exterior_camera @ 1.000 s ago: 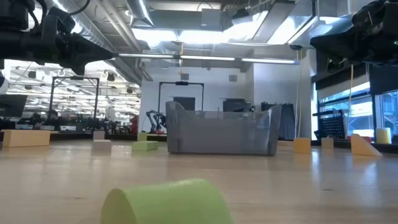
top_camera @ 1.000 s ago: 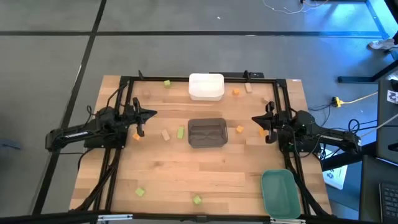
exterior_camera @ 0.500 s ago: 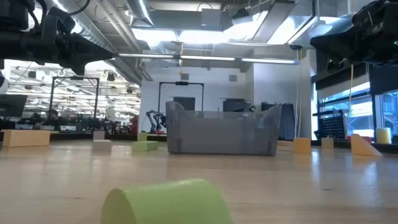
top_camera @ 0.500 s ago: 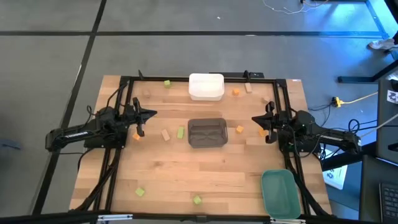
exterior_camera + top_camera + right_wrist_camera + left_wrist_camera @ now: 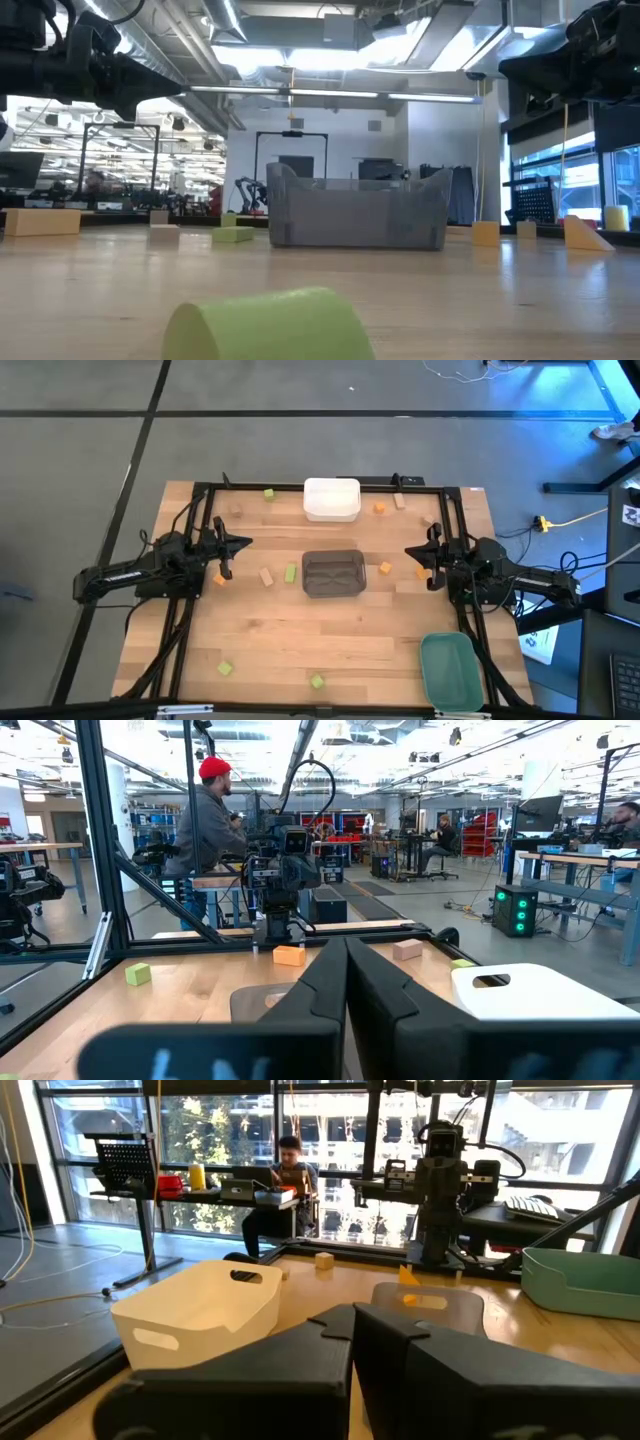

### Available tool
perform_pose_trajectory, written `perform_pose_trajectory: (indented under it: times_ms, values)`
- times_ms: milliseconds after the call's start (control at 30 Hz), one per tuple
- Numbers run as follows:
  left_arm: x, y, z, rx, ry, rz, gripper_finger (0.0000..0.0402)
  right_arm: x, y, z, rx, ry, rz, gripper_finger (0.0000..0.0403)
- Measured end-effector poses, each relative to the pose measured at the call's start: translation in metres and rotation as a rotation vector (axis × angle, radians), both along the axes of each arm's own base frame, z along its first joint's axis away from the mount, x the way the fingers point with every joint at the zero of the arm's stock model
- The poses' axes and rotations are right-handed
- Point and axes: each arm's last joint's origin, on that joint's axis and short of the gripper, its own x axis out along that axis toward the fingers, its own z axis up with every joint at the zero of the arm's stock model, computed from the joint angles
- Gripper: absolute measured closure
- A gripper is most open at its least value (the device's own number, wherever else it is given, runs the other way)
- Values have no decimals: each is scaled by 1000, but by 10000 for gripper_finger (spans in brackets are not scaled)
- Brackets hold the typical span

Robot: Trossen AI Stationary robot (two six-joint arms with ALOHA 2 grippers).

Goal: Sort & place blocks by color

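Small orange, light green and tan blocks lie scattered flat on the wooden table: a green block (image 5: 290, 573) and a tan block (image 5: 266, 576) left of the dark grey bin (image 5: 333, 573), an orange block (image 5: 385, 568) to its right, and green blocks (image 5: 317, 681) near the front edge. My left gripper (image 5: 240, 543) hovers shut above the table's left side, pointing toward the middle. My right gripper (image 5: 410, 550) hovers shut above the right side, facing it. Neither has anything between its fingers. The shut fingers also show in the left wrist view (image 5: 352, 1330) and the right wrist view (image 5: 347, 970).
A white bin (image 5: 331, 499) stands at the far edge and a green bin (image 5: 449, 670) at the near right corner. A black frame (image 5: 200, 490) runs round the table. A person (image 5: 205, 820) stands beyond the table; another (image 5: 285, 1175) sits in the room.
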Motion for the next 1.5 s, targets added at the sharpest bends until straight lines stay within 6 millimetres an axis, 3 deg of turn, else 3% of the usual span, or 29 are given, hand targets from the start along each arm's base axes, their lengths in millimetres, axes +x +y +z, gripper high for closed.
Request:
perform_pose_trajectory:
  times_ms: [1167,1333,1500]
  values:
    - [0,0,1,20,-4,13,401,0,0,0,0,1,0,391]
    - [-5,0,15,17,39,50,401,0,0,0,0,0,0,391]
    - [-17,-2,46,-39,191,105,401,0,0,0,0,0,0,391]
